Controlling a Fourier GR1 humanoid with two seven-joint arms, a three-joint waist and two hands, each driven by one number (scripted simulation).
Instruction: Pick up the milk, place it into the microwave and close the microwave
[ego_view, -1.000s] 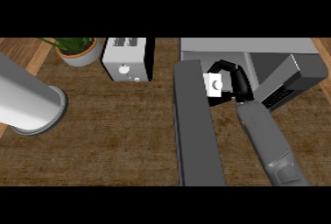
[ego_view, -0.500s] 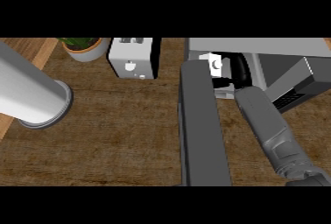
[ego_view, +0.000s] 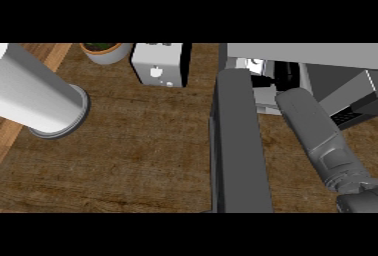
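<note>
Milk, a white carton (ego_view: 255, 70), seems inside the grey microwave (ego_view: 310, 60) upper right; fingers' state untellable; door unclosed.

Toaster (ego_view: 160, 64) right of plant pot (ego_view: 105, 51); microwave (ego_view: 325, 75) far right.

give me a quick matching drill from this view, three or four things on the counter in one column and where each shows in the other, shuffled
Things:
1. toaster
2. potted plant
3. microwave
4. microwave door

Places:
A. top right
B. open, running down the middle of the view
C. top edge, left of the toaster
D. top centre, between the plant and the microwave

Pairs: 1-D, 2-C, 3-A, 4-B
</note>
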